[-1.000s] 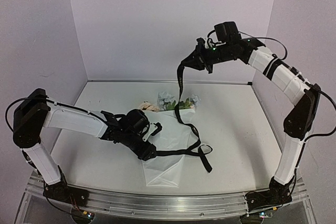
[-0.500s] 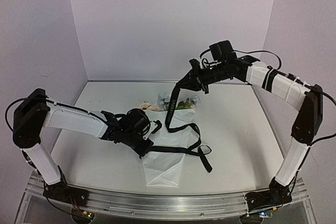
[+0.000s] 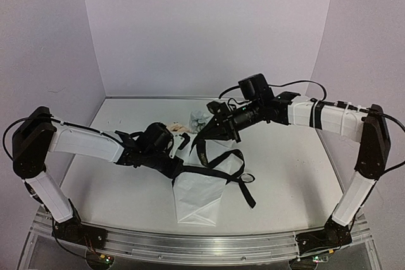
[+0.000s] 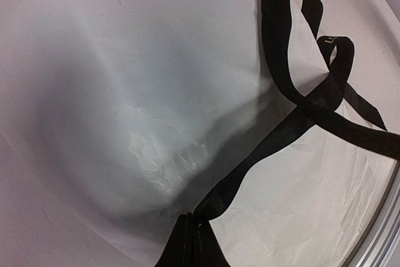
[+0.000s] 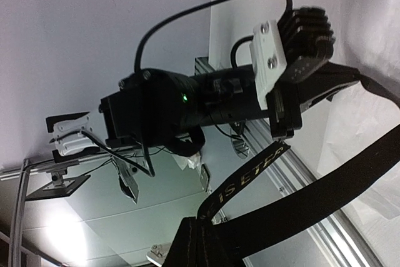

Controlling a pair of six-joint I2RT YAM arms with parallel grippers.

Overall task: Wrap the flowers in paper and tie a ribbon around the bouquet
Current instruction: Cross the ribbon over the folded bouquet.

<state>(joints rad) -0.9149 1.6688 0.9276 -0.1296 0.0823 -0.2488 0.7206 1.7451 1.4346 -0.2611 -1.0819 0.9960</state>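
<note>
Ribbon (image 4: 275, 137), pinched in both jaws, crosses the bouquet (image 3: 196, 195).

Top view wide; wrist views near ribbon (image 4: 278, 29).

Black ribbon (image 4: 275, 136), white paper (image 4: 125, 92)

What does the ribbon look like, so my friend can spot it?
Find the pale table, then the white paper cone lying in its middle. The ribbon is the long thin strap looped across that cone. It is the only black, floppy thing there, with tiny pale letters along it.
</note>
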